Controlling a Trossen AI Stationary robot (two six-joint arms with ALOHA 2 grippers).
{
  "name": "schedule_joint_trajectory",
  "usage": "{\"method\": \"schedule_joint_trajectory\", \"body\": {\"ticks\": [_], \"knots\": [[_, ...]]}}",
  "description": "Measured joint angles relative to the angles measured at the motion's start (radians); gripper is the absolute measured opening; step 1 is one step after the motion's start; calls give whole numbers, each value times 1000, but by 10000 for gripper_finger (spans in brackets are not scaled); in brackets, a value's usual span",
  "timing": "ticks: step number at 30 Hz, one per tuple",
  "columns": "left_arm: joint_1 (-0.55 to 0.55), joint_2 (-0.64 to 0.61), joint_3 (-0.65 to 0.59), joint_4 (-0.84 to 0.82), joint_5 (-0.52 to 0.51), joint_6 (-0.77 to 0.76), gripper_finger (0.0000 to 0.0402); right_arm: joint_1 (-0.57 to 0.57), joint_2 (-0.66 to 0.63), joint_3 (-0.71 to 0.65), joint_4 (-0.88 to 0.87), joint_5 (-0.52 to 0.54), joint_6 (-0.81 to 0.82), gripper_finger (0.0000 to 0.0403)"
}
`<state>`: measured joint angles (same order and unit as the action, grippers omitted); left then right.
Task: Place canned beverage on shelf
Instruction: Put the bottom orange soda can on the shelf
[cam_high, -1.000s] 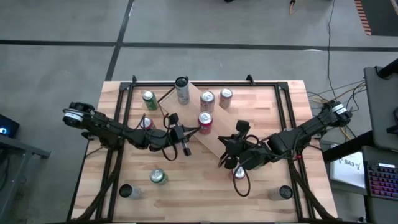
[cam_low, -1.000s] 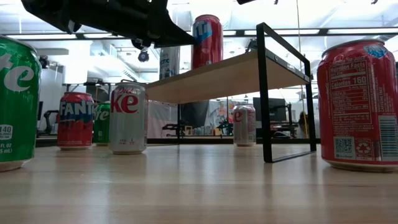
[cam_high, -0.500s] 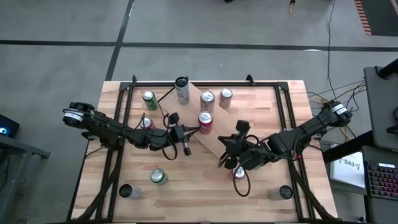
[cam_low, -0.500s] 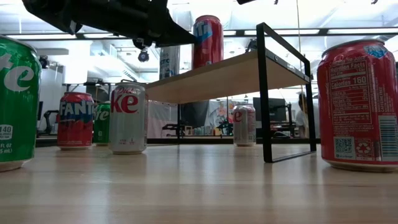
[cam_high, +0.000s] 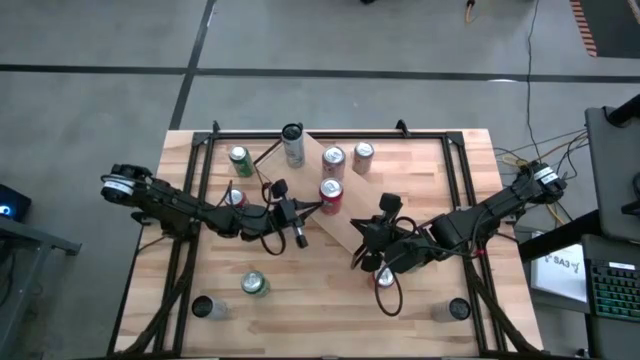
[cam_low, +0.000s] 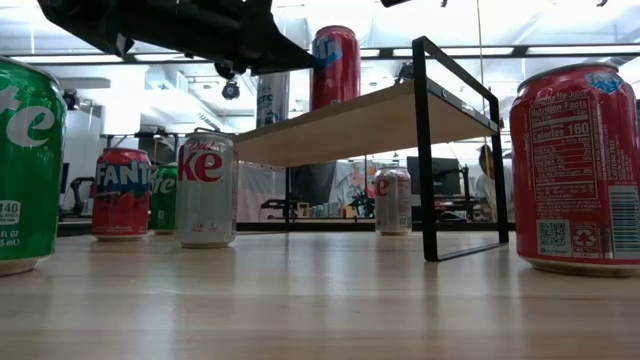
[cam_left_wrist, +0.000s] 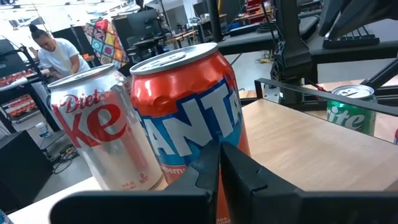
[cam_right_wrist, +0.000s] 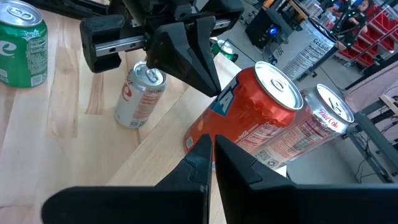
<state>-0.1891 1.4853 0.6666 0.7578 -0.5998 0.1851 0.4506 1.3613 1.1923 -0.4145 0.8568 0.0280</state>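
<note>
A red Fanta can (cam_high: 329, 197) stands upright on the small light-wood shelf (cam_high: 345, 228), with a Diet Coke can (cam_high: 333, 160) just behind it. My left gripper (cam_high: 311, 209) is shut and level, and comes from the table's left. Its tips are at the Fanta can's side (cam_left_wrist: 186, 106) in the left wrist view. My right gripper (cam_high: 362, 241) is shut and hangs above the shelf's near right part. It points down-slant at the same can (cam_right_wrist: 249, 118) and stays short of it. In the low view the can (cam_low: 336, 66) tops the shelf board (cam_low: 380, 115). My left gripper has its shut fingertips (cam_left_wrist: 217, 155) at about mid-height on the side wall of the Fanta can (cam_left_wrist: 231, 142), level, from the table's left. In the low view the tip meets the can's left edge (cam_low: 318, 62). I cannot tell whether it touches. The can stands upright on the shelf.
More cans stand on the table: a green one (cam_high: 255, 285) near left, a red one (cam_high: 383, 278) near right under my right arm, a green one (cam_high: 240, 160) and a tall one (cam_high: 292, 145) at the far side. A person (cam_left_wrist: 53, 53) is in the room beyond.
</note>
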Motion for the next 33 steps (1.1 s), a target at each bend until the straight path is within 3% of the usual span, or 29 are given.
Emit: {"method": "schedule_joint_trajectory", "body": {"ticks": [4,16,21,29,33], "knots": [[17,0,0,0,69,-28,0,0,0,0,0,0,-1,9],[37,0,0,0,69,-46,0,0,0,0,0,0,-4,9],[20,-10,0,-39,68,30,0,0,0,0,0,0,-5,9],[31,-71,0,-195,-88,70,0,0,0,0,-1,0,-22,9],[63,-50,0,-165,16,56,0,-8,0,0,0,0,-29,9]]}}
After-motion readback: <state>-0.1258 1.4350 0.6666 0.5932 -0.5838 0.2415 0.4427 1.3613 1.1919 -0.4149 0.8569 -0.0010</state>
